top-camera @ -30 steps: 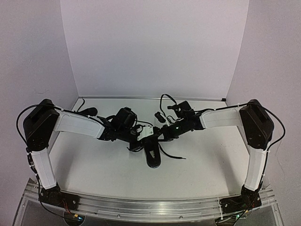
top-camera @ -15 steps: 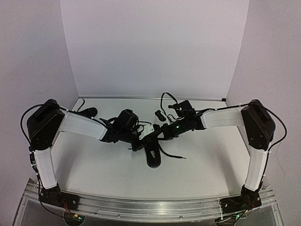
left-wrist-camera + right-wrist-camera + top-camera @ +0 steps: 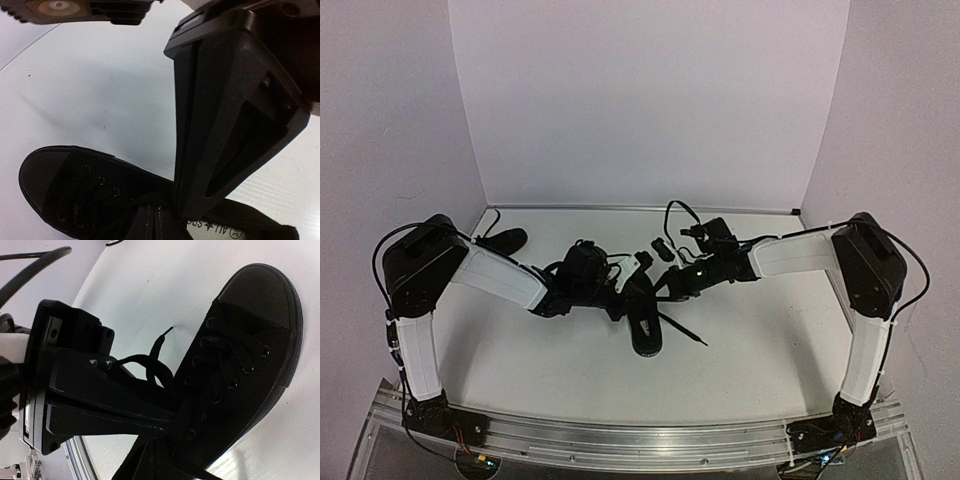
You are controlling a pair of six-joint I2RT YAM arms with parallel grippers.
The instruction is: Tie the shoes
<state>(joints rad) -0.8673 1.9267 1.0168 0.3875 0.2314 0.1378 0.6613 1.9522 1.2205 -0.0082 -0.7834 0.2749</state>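
Note:
One black shoe point(image 3: 646, 325) lies mid-table with its toe toward the back wall. It also shows in the left wrist view point(image 3: 75, 200) and the right wrist view point(image 3: 240, 365). My left gripper point(image 3: 620, 298) and right gripper point(image 3: 665, 288) meet over its tongue. In the left wrist view the left gripper point(image 3: 175, 202) is closed, pinching black lace point(image 3: 150, 200) at the top eyelets. The right gripper point(image 3: 170, 426) is closed on lace beside the eyelets, with a lace loop point(image 3: 145, 365) rising above its fingers. A loose lace end point(image 3: 688, 332) trails right. The second shoe point(image 3: 506, 240) lies at the far left.
A small black camera is mounted on the right gripper. White walls close in the back and both sides. The right arm's cable point(image 3: 672, 212) loops above its wrist.
The left gripper has turned and shifted over the shoe's tongue, while the right has barely moved. The trailing lace on the right has been drawn shorter.

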